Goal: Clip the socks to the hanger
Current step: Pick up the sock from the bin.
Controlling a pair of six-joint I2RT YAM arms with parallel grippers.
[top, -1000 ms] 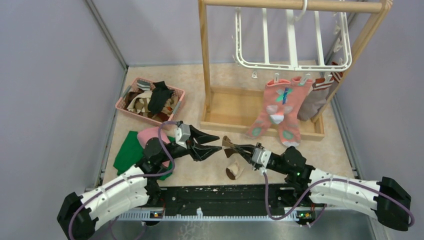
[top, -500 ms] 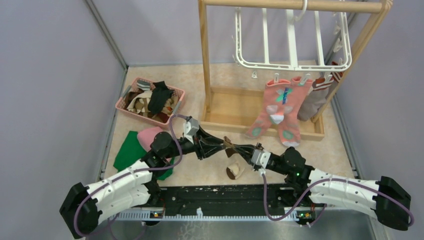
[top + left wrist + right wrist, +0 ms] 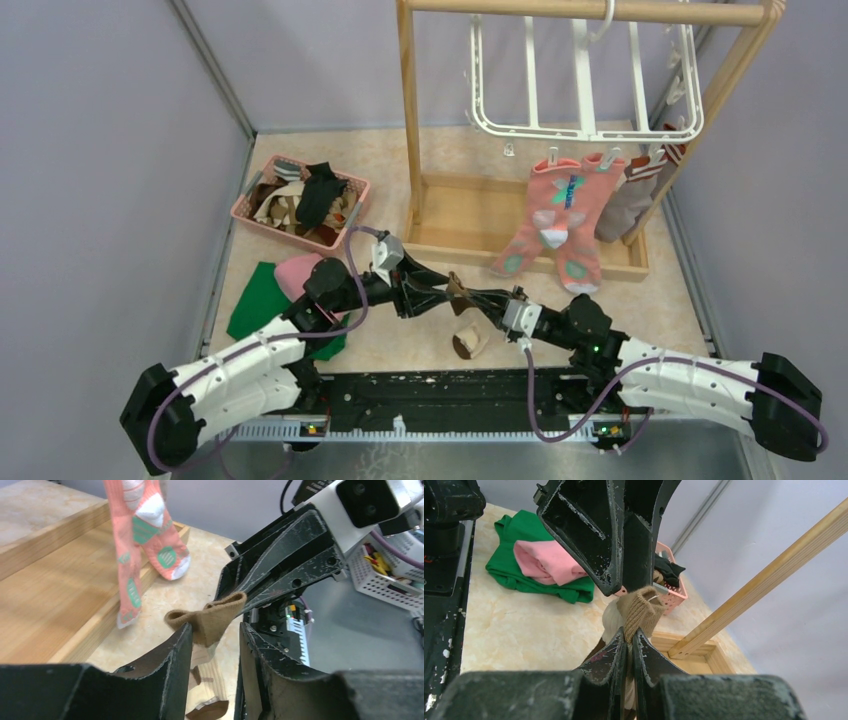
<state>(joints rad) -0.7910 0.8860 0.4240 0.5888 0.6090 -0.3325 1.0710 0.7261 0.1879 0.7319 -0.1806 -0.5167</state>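
My right gripper (image 3: 472, 297) is shut on the cuff of a brown-cream sock (image 3: 466, 335), whose foot hangs down. In the right wrist view the ribbed cuff (image 3: 640, 611) sticks up past the pinched right gripper (image 3: 629, 639). My left gripper (image 3: 446, 290) faces it from the left, open, its jaws straddling the cuff (image 3: 212, 620), which touches the left finger; the left gripper (image 3: 215, 627) has a clear gap on the other side. The white hanger (image 3: 585, 80) hangs from the wooden stand, with two salmon pink socks (image 3: 550, 215) and a grey sock (image 3: 632, 198) clipped to it.
The wooden frame stand (image 3: 408, 120) with its tray base (image 3: 470, 215) fills the back right. A pink basket (image 3: 300, 198) of socks sits at the back left. A green cloth (image 3: 258, 300) with a pink cloth (image 3: 300, 272) on it lies by the left arm.
My left gripper has moved a little closer to the sock, and its jaws now sit round the cuff. The right gripper has held still with the sock.
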